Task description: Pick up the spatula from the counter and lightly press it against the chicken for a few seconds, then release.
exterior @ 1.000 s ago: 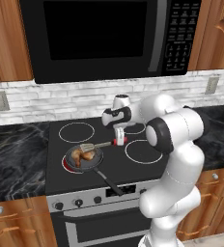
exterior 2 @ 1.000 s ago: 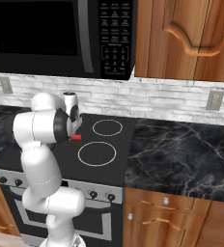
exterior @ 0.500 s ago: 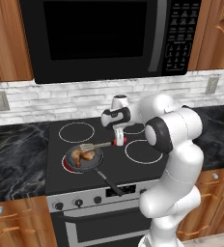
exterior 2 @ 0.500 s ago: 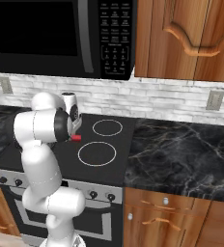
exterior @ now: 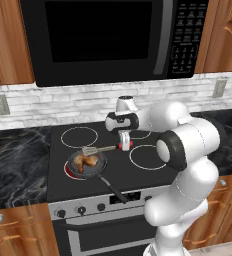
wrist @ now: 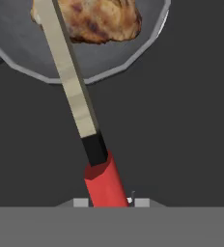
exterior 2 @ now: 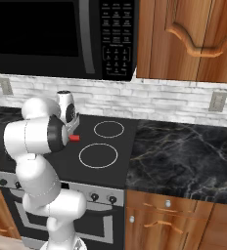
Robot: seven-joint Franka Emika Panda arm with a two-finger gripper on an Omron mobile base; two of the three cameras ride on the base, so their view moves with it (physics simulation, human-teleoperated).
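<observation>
1. The gripper [wrist: 111, 202] has its jaws clamped on the red handle of the spatula [wrist: 77, 103].
2. The spatula's blade runs toward 11 o'clock, over the rim of the pan [wrist: 147, 48].
3. The blade crosses the chicken [wrist: 99, 19] at 12 o'clock; I cannot tell whether they touch.
4. The pan sits on the dark stovetop [wrist: 181, 120].

The spatula [wrist: 74, 91] has a red handle, black neck and pale beige blade. The chicken [wrist: 102, 19] is golden brown with darker char marks, in a dark grey pan [wrist: 138, 46]. The stove [exterior: 134, 177] is black with thin white rings, the counter [exterior 2: 184, 146] black marble veined white.
</observation>
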